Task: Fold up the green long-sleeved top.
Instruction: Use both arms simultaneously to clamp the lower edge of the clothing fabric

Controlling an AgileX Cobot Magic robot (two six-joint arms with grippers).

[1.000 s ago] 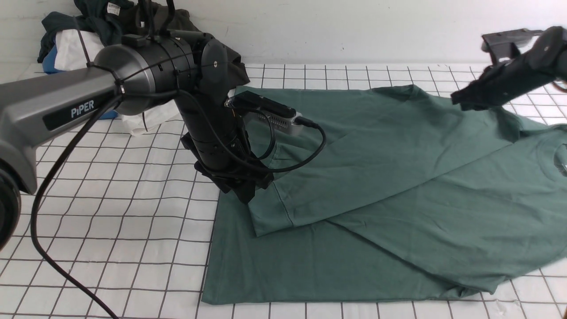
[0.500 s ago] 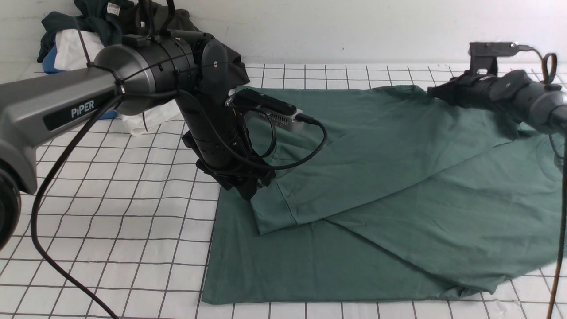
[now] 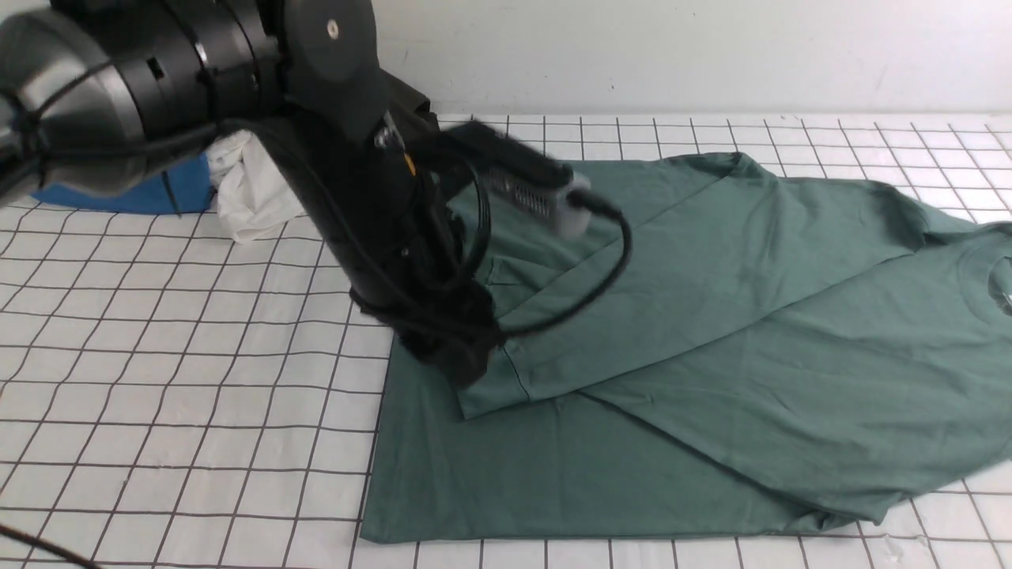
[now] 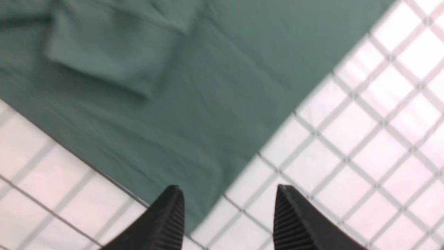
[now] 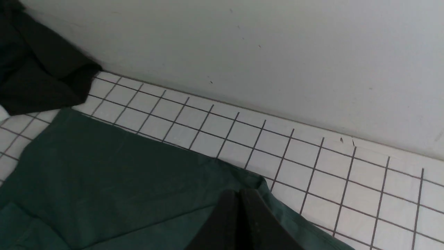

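- Sage-green cotton long-sleeved top (image 3: pixel 751 356) lies spread on the white, black-gridded worktop (image 3: pixel 198 395) in the front view, a sleeve (image 3: pixel 553 340) folded across its body.
- Left wrist view: the left fingers (image 4: pixel 166 215) stand wide apart, empty, above the top's edge.
- Right wrist view: the right fingers (image 5: pixel 242 218) are pressed together, empty, over the top.

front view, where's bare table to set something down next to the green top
Widest: the gridded table left of the green long-sleeved top. Also a narrow strip between top and back wall. Crowded back-left: left arm, white cloth and blue item.
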